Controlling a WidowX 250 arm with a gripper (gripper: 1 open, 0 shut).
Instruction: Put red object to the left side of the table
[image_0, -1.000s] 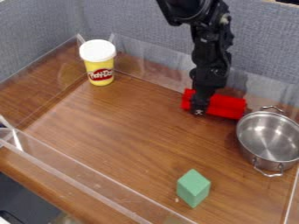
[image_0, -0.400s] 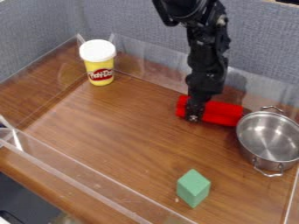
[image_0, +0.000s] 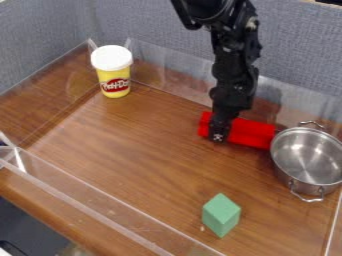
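- On the left, a wide stretch of the table (image_0: 114, 145) is left as the destination, judging by the task; no change is seen there.
- Near the far edge, right of centre, the end effector (image_0: 223, 127) has been shifted slightly left; it appears clenched around the left part of the red object (image_0: 251, 132), though the far side of the grip is hidden.
- The red object has been moved left with it, so progress is judged slight: it is still placed on the right half, and a long carry or drag is needed.
- Its bright red, elongated body is seen with rounded edges, slanted slightly, its right end just beside the steel pot (image_0: 307, 162).
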